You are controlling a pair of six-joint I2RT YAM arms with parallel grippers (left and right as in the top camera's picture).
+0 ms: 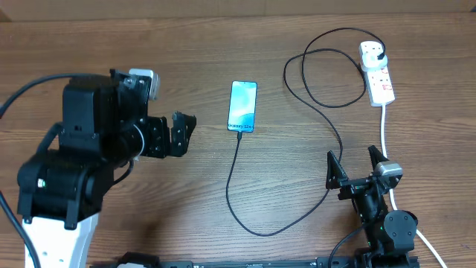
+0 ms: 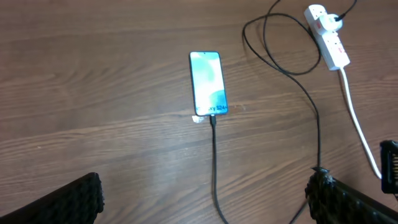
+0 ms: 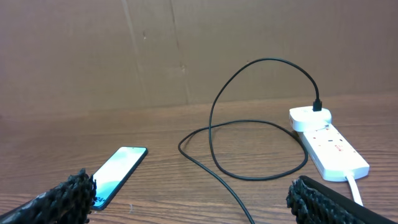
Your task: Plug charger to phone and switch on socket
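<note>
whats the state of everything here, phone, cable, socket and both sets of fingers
phone: lying flat, screen lit, charger tip in its end by the dark text
charger: plugged in at both ends, slack and looping in between
socket: charger plugged in at its far end, switch position too small to tell
left fingers: open, holding nothing
right fingers: open, holding nothing
</note>
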